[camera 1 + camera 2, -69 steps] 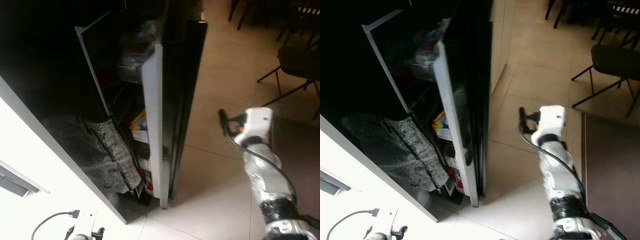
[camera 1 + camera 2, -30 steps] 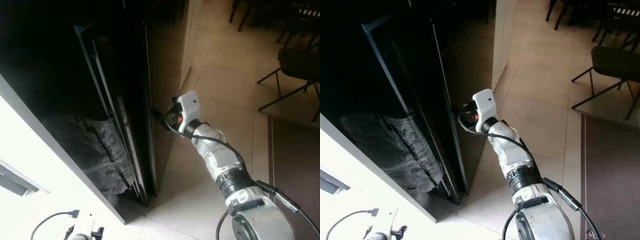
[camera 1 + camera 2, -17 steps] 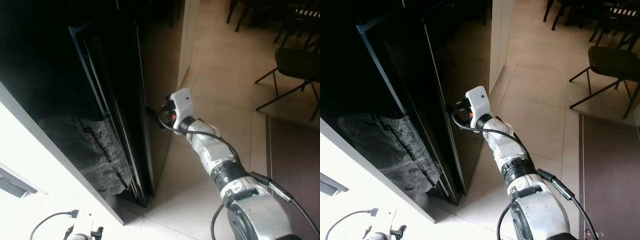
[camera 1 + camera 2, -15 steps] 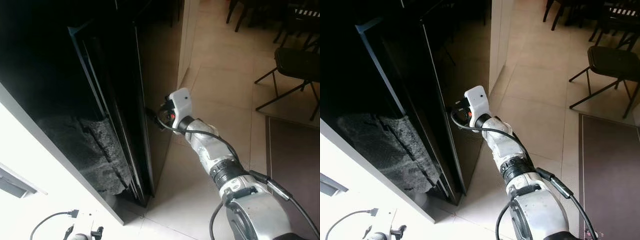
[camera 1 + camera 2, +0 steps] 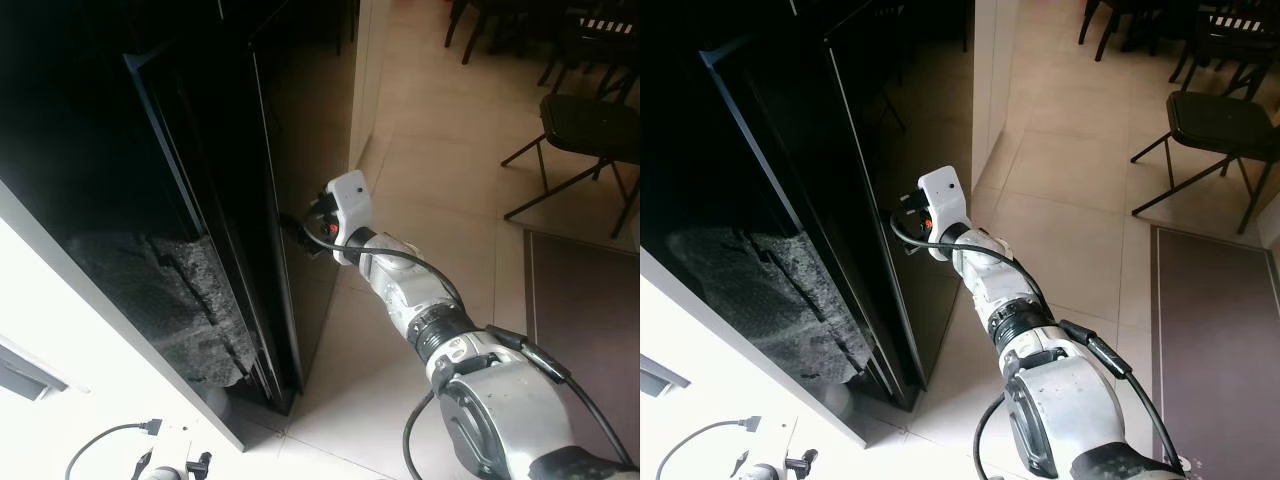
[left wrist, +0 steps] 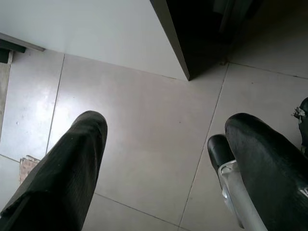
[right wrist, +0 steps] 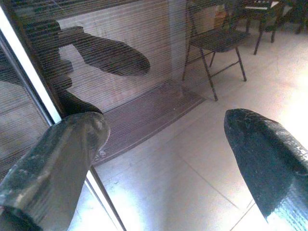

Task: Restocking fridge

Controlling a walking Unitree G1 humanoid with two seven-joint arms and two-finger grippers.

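The right gripper (image 5: 292, 222), fingers spread and holding nothing, presses its tips against the black fridge door (image 5: 300, 150) at frame centre. The door looks all but shut, so restocking seems nearly finished. The left gripper (image 6: 159, 159) hangs spread over floor tiles (image 6: 144, 110).

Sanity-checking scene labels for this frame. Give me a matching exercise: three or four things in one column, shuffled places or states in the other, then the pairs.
Things:
1. glossy black fridge door
2. right tool
3. left tool
4. black folding metal chair

Places or states:
A. open, hanging above pale floor tiles
B. standing on the tiles, far right
C. nearly shut against the fridge body
D. open, fingers at the door's face

Pairs: 1-C, 2-D, 3-A, 4-B
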